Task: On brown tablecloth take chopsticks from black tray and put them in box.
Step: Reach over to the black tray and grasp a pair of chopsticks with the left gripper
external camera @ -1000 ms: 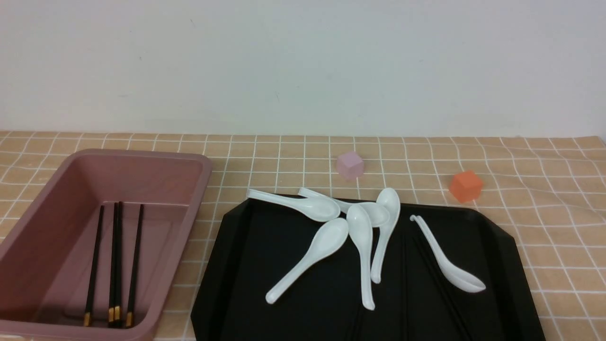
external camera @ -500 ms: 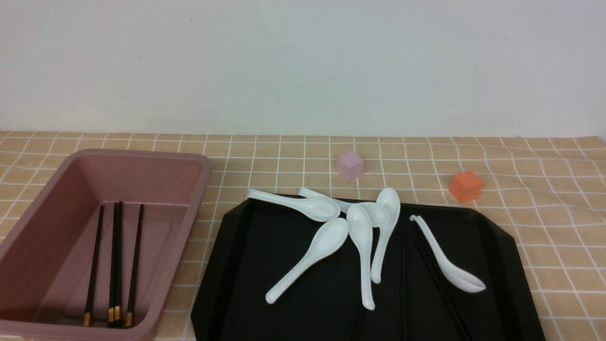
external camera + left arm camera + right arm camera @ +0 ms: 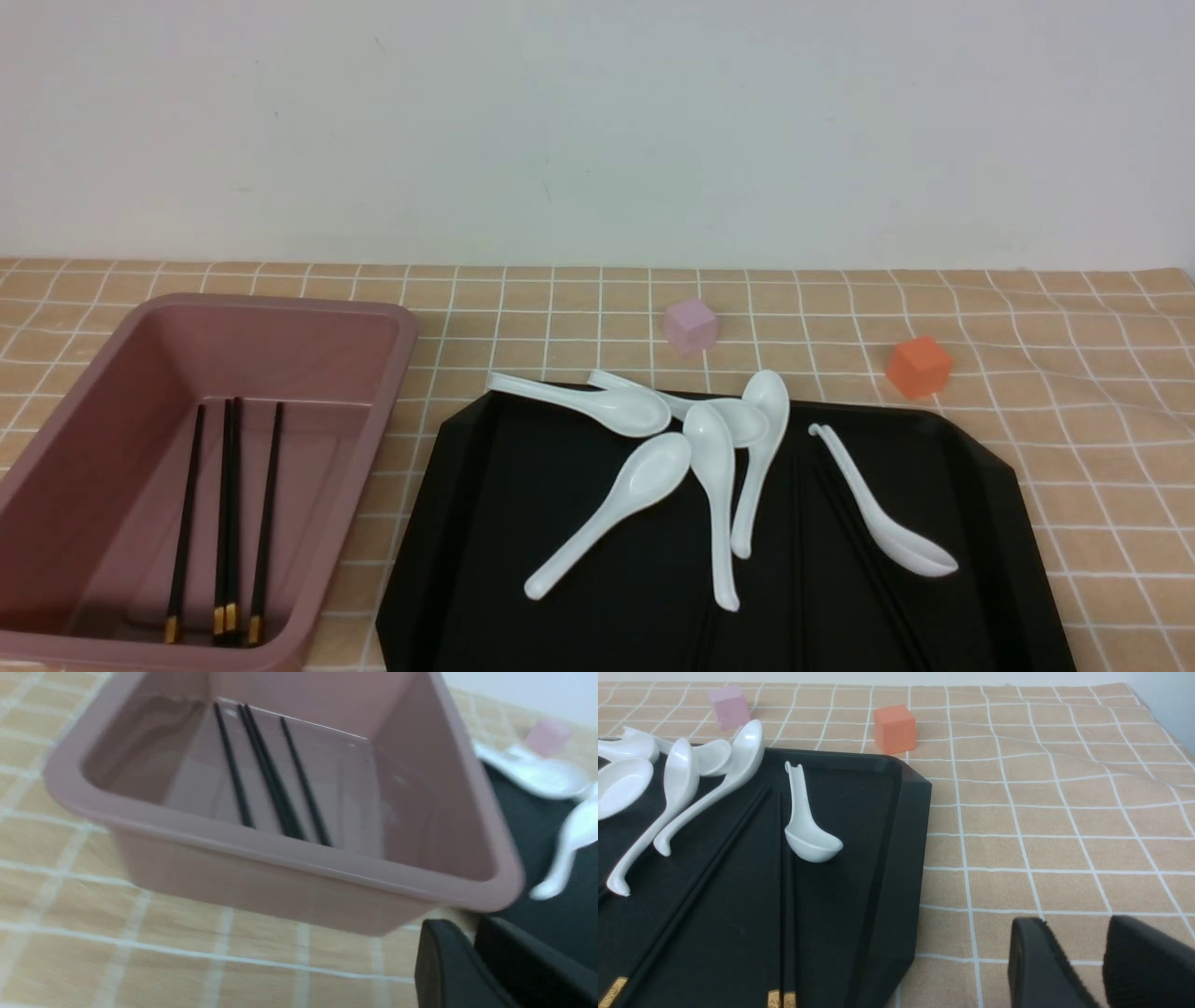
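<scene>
The pink box (image 3: pixel 401 327) stands at the left on the brown tablecloth (image 3: pixel 1074 448). Several black chopsticks (image 3: pixel 224 504) lie side by side on its floor. The black tray (image 3: pixel 485 523) sits right of it. Three more chopsticks (image 3: pixel 784 896) lie lengthwise in the tray's right half, gold bands at the near end. Neither gripper shows in the front view. My left gripper (image 3: pixel 472 928) hangs just outside the box's near corner (image 3: pixel 467 896), jaws a narrow gap apart and empty. My right gripper (image 3: pixel 1073 926) is open over bare cloth, right of the tray rim (image 3: pixel 906 826).
Several white soup spoons (image 3: pixel 719 467) lie piled across the tray's far half, one apart (image 3: pixel 803 830) beside the chopsticks. A small pink cube (image 3: pixel 691 325) and an orange cube (image 3: pixel 919 367) stand on the cloth behind the tray. A white wall closes the back.
</scene>
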`<state>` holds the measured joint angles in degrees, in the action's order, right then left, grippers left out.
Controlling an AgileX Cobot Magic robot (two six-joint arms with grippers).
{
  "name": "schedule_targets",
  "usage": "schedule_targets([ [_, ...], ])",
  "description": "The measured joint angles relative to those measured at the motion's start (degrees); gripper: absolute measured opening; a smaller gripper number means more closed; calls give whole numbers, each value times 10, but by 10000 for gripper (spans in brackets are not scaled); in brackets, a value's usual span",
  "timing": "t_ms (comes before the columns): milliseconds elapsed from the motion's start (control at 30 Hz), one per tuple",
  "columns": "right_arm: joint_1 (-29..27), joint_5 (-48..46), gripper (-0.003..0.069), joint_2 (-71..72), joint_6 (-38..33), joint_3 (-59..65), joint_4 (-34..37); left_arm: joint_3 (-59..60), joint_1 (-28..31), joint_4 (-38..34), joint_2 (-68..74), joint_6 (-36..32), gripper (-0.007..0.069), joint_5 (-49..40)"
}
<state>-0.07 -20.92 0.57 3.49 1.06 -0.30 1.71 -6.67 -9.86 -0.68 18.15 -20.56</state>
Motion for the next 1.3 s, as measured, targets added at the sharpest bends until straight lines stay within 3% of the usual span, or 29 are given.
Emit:
schedule_targets([
  [233, 0, 0, 240, 0, 0, 0, 0, 0, 0, -322, 0, 185, 113, 23],
  [400, 0, 0, 240, 0, 0, 0, 0, 0, 0, -438, 0, 210, 117, 66],
  [500, 0, 0, 240, 0, 0, 0, 0, -24, 0, -442, 0, 163, 107, 86],
  [700, 0, 0, 240, 0, 0, 0, 0, -197, 0, -402, 91, 28, -13, 44],
  [867, 0, 0, 240, 0, 0, 0, 0, -345, 0, -291, 282, -7, -13, -163],
  [900, 0, 0, 240, 0, 0, 0, 0, -400, 0, -239, 376, -9, -13, -277],
  [967, 0, 0, 240, 0, 0, 0, 0, -450, 0, -189, 479, -20, -13, -386],
  [1033, 0, 0, 240, 0, 0, 0, 0, -479, -1, -164, 552, -36, -13, -439],
  [1133, 0, 0, 240, 0, 0, 0, 0, -502, -16, -153, 633, -49, -13, -468],
  [1300, 0, 0, 240, 0, 0, 0, 0, -510, -138, -175, 727, -29, -13, -410],
])
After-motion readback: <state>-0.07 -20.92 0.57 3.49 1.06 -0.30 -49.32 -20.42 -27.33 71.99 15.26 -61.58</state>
